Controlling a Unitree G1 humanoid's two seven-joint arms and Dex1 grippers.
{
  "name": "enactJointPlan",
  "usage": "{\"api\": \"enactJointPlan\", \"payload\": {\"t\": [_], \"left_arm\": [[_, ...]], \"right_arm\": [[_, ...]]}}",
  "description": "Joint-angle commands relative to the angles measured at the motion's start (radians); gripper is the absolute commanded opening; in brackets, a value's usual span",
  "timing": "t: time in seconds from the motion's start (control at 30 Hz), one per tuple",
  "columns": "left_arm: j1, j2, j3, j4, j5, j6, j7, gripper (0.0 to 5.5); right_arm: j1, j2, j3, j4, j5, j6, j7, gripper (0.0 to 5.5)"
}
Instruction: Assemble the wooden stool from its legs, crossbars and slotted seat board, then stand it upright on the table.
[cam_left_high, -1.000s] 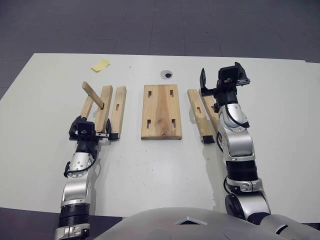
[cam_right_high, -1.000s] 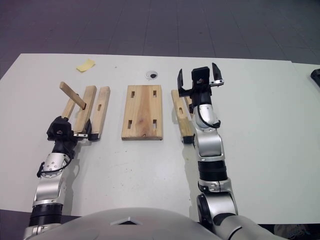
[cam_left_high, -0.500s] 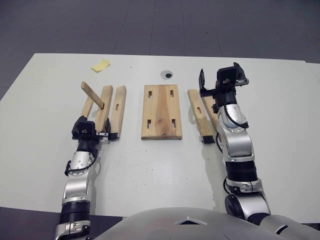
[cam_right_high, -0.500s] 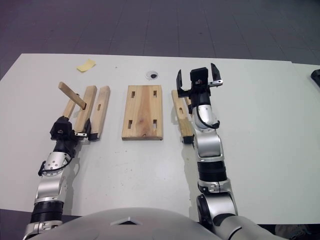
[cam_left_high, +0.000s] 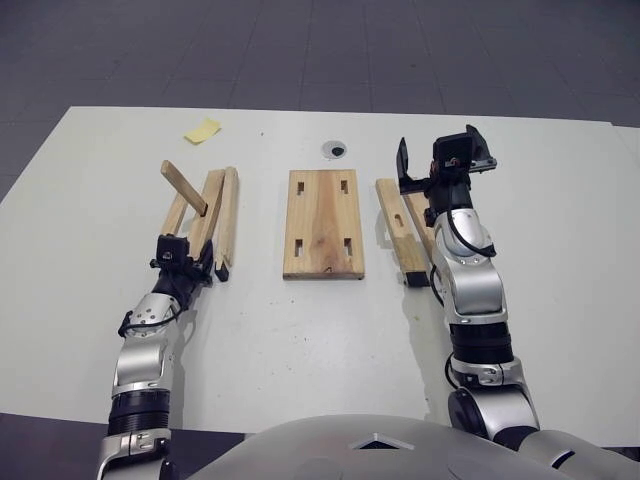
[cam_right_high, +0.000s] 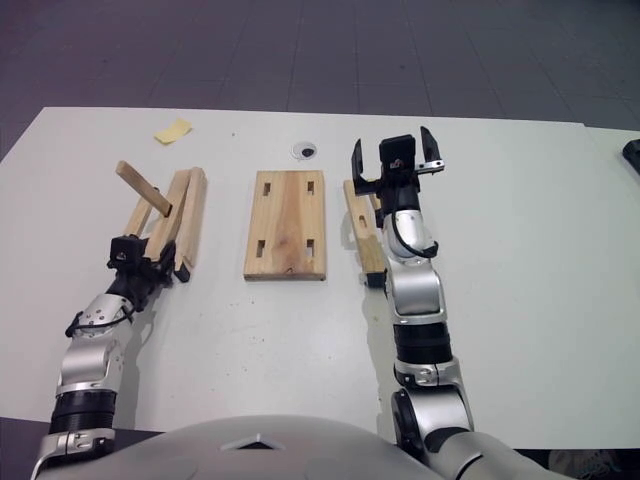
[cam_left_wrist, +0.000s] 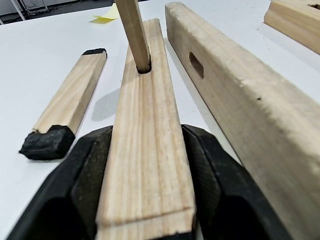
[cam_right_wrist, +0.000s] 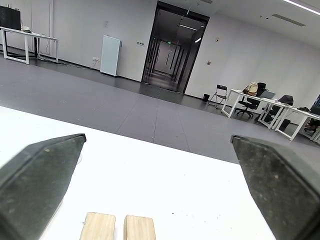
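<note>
Two jobs: left gripper (cam_left_high: 190, 267) is clamping the leg (cam_left_wrist: 145, 150) carrying a crossbar (cam_left_high: 185, 189), seemingly steadying it; right gripper (cam_left_high: 440, 153) is hovering wide open, empty.

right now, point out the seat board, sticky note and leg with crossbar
seat board (cam_left_high: 322, 220), left eye view, bare middle between slots
sticky note (cam_left_high: 201, 130), left eye view, centre
leg with crossbar (cam_left_wrist: 147, 150), left wrist view, top face

Crossbar (cam_left_wrist: 134, 30), pegged into the leg (cam_left_wrist: 145, 115) clamped in the left gripper (cam_left_wrist: 146, 170): far end cut off by the frame edge. Two leg ends (cam_right_wrist: 120, 227) ahead of the right gripper (cam_right_wrist: 159, 145): cut off. Outer leg (cam_left_high: 420, 220): largely hidden behind that gripper's wrist.
</note>
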Motion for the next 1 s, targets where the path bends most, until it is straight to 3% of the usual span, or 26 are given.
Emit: {"api": "enactJointPlan", "payload": {"t": [0.03,0.4,0.57,0.7,0.83,1.0], "left_arm": [[0.032,-0.008,-0.028,0.042,0.002,0.074,-0.017,2.13],[-0.093,-0.060,0.068,-0.090,-0.127,0.037,0.040,2.13],[-0.216,-0.059,0.081,-0.219,-0.169,0.047,0.068,2.13],[-0.329,0.013,0.101,-0.271,-0.207,0.071,0.011,2.13],[-0.407,0.087,0.047,-0.233,-0.191,0.033,-0.120,2.13],[-0.465,0.065,-0.067,-0.168,-0.164,-0.024,-0.217,2.13]], "right_arm": [[-0.020,0.000,-0.002,-0.008,0.005,0.005,0.006,5.40],[-0.035,0.002,-0.014,0.021,0.025,0.007,0.020,5.40],[-0.070,0.084,-0.189,0.049,0.276,0.099,0.040,5.40],[-0.152,0.092,-0.279,0.002,0.459,0.187,0.069,5.40],[-0.303,0.105,-0.362,-0.074,0.698,0.276,0.067,5.40],[-0.453,0.130,-0.438,-0.037,0.966,0.364,0.033,5.40]]}}
